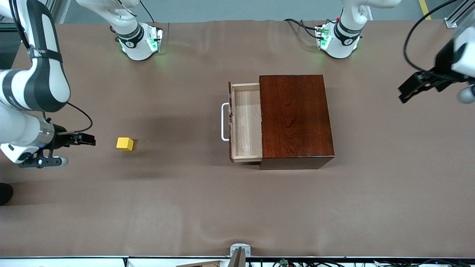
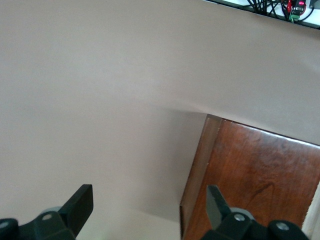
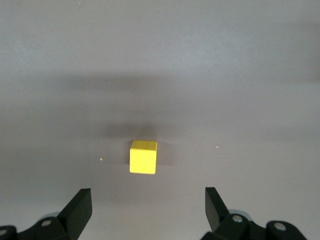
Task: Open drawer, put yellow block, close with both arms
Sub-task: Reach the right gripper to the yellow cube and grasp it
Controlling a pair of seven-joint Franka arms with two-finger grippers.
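Observation:
The dark reddish-brown box (image 1: pixel 297 118) stands mid-table with its pale-wood drawer (image 1: pixel 246 122) pulled out toward the right arm's end; the tray is empty. Its white handle (image 1: pixel 223 122) faces that end. The yellow block (image 1: pixel 124 144) lies on the cloth between the drawer and my right gripper (image 1: pixel 88 139), which is open and a short way from the block. The right wrist view has the yellow block (image 3: pixel 143 157) just ahead of the open right gripper (image 3: pixel 147 200), untouched. My left gripper (image 1: pixel 406 92) hangs open over the left arm's end of the table; the left wrist view shows the left gripper (image 2: pixel 150 200) beside the box (image 2: pixel 260 170).
Both arms' bases (image 1: pixel 141 40) (image 1: pixel 339 39) stand along the table's edge farthest from the front camera, with cables by them. A small grey mount (image 1: pixel 239 251) sits at the nearest edge. Brown cloth (image 1: pixel 185 207) covers the whole table.

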